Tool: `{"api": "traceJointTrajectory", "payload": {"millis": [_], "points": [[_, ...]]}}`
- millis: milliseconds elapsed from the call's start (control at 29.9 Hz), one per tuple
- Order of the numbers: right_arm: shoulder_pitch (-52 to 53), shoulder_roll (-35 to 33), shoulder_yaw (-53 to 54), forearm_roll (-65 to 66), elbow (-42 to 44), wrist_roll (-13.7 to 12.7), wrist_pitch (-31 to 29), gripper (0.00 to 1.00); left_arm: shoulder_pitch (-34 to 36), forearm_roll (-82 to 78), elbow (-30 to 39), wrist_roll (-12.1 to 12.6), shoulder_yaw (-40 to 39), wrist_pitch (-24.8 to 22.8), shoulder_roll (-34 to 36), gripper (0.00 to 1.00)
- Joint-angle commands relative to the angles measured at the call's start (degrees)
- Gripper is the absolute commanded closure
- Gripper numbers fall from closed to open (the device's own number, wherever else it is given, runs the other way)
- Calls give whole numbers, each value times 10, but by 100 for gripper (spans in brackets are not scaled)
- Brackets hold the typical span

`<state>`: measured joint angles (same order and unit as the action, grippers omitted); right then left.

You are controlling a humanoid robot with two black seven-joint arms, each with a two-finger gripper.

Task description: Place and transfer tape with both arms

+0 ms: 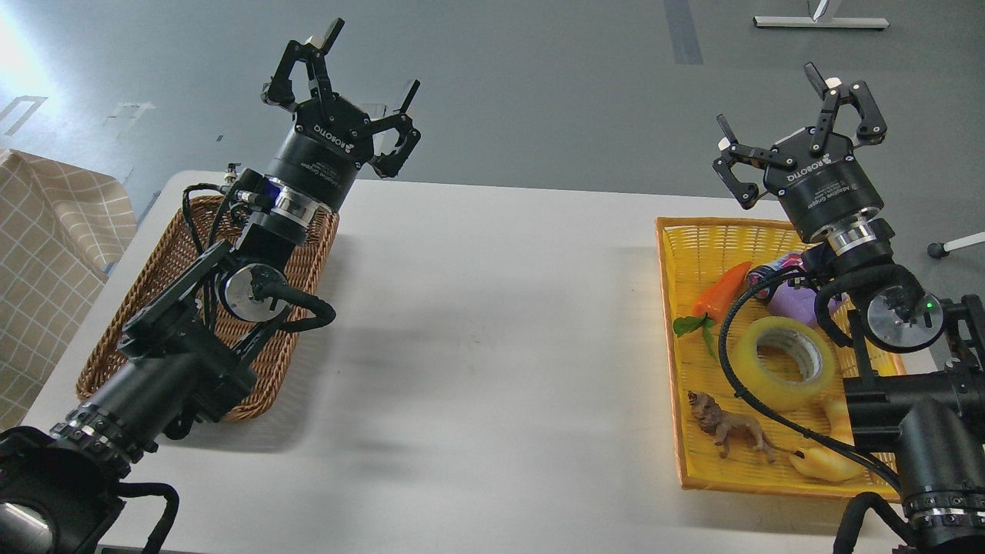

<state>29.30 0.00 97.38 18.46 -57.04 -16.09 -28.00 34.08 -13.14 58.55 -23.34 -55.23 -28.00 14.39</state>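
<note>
Yellowish tape (783, 362) lies crowded among toys in the yellow tray (671, 308), so either open, empty claw, left (356, 73) or right (777, 104), might snag a neighbour.

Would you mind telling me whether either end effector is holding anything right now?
Nothing: left end effector and right end effector are open; tape lies in the yellow basket.

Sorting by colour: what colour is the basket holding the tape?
Yellow basket, seen in the head view.

floor (539, 85): grey, glare far left | table (477, 346): white | cloth (46, 254): beige checked, left
</note>
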Motion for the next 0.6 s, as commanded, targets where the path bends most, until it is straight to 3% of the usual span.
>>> {"api": "traceJointTrajectory", "payload": {"millis": [0, 568], "points": [[-1, 0, 0, -1, -1, 0, 0, 0, 0, 7, 0, 2, 1, 0, 1, 2], [-6, 0, 0, -3, -10, 0, 0, 0, -3, 6, 8, 0, -1, 0, 1, 2]]}}
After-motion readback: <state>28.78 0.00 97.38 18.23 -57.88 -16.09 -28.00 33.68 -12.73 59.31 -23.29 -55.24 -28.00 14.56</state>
